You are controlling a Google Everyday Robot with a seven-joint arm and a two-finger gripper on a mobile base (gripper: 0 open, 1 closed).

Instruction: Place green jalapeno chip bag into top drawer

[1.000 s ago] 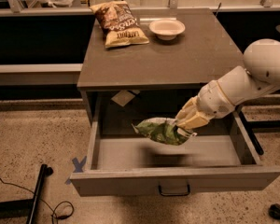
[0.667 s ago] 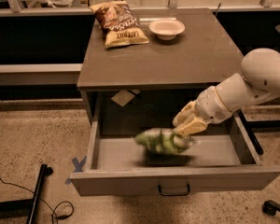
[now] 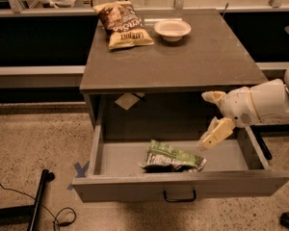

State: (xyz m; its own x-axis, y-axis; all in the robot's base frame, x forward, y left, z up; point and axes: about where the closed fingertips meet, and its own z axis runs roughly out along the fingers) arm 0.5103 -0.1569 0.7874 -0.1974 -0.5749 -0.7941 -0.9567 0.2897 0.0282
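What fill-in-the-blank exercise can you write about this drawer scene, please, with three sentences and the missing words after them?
1. The top drawer holds exactly ____ bag, the green jalapeno chip bag.
2. The pincer hangs over the drawer's end at the picture's right, beside that bag; it is ____ and grips nothing.
3. The brown-and-yellow chip bag lies ____ the table top, next to the bowl.
Missing words: one; open; on.

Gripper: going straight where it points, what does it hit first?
Likely the green jalapeno chip bag: the open gripper, over the top drawer's right side, points down and left, seemingly toward the bag. Depth unclear.
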